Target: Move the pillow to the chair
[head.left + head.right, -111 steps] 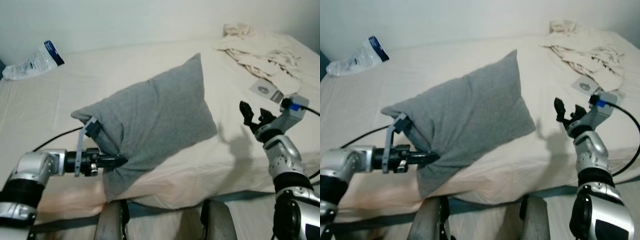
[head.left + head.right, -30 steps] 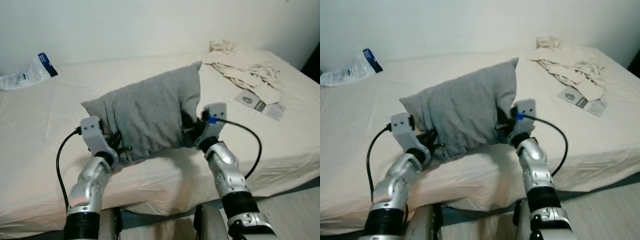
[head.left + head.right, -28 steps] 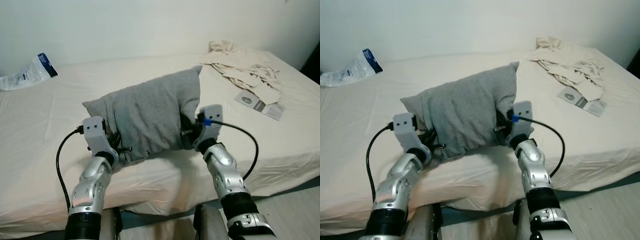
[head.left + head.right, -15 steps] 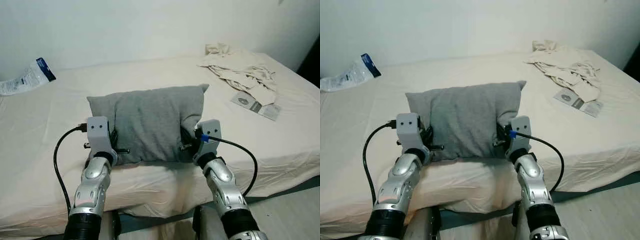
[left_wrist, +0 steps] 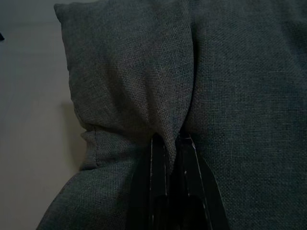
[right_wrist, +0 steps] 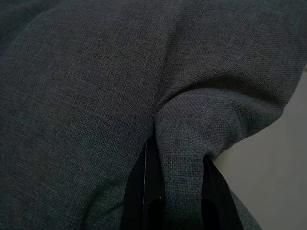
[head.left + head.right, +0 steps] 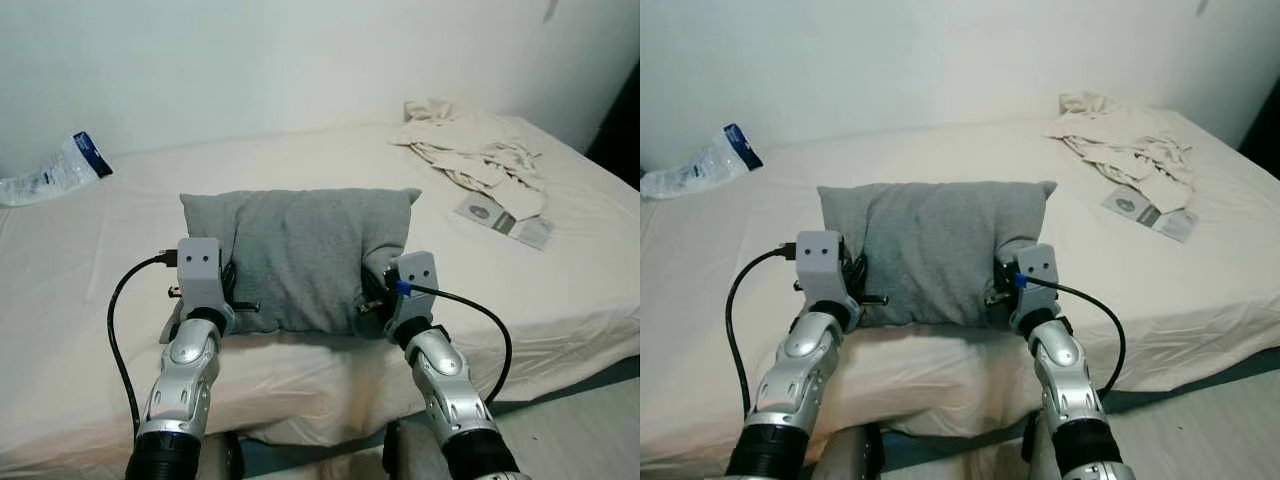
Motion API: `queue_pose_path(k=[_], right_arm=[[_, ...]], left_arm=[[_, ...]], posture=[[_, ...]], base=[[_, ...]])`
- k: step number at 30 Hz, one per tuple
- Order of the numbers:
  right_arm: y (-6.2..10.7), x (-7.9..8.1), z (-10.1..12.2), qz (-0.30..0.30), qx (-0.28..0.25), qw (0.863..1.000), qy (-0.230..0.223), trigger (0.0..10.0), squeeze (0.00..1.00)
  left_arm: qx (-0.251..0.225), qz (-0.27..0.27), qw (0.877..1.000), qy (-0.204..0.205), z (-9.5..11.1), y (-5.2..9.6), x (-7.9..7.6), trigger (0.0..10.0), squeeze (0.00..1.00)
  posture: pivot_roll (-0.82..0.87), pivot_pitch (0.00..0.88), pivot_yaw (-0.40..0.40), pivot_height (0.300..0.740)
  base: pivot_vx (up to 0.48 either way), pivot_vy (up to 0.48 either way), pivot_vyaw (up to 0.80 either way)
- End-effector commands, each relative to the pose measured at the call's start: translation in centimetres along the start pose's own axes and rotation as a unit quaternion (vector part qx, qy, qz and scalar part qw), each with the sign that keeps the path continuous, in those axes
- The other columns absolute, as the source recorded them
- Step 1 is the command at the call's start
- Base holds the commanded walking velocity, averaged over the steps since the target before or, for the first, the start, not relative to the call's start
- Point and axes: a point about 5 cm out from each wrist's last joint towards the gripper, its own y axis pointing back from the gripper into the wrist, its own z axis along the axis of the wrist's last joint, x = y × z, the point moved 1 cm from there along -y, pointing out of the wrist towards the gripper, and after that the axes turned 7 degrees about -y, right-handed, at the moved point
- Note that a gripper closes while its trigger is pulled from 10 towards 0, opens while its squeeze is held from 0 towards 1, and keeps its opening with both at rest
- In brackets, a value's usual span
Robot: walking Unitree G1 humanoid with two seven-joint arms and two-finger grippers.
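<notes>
Bed [image 7: 80, 300], pale sheet, carrying all items. Far left edge: plastic bag [image 7: 55, 170], clear with a blue end, lying flat.

Left claw [image 5: 169, 153]: clenched on a fold of cloth at the pillow's left end, fingers close together with fabric pinched between them. Grey camera block and black cable on the wrist.

Pillow [image 7: 300, 255]: grey woven cover, held lengthwise between the two arms near the bed's front edge, roughly level. Whether its underside touches the sheet or hangs just above it cannot be told.

Right claw [image 6: 175, 177]: grasping a bunched fold at the pillow's right end, one finger on each side of the fold.

Far right corner: heap of cream cloth [image 7: 470, 150]; just in front of it, a flat printed packet [image 7: 505, 218], markings too small to read.

Task status, as judged: pillow gripped at both ends; carrying it off the bed and setting it on the chair remain.

Hidden or unclear: claw tips buried in fabric in the head views; wrist views dim; bed's left and right ends cut off.
</notes>
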Motion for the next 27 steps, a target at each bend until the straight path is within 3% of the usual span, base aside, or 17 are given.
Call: queue_pose_path(k=[1, 27], right_arm=[[-0.5, 1.9, 0.3, 0.043, -0.01, 0.999, 0.012, 10.0, 0.0], [-0.8, 1.7, 0.7, 0.046, -0.016, 0.999, 0.009, 10.0, 0.0]], left_arm=[[-0.028, -0.043, 0.999, -0.003, 1.1, -0.3, -1.9, 10.0, 0.0], [-0.03, -0.024, 0.999, -0.01, 1.1, -0.4, -0.9, 10.0, 0.0]], posture=[[0.07, 0.03, 0.008, 0.621], [0.07, 0.026, 0.004, 0.716]], base=[[0.0, 0.0, 0.0], [0.0, 0.0, 0.0]])
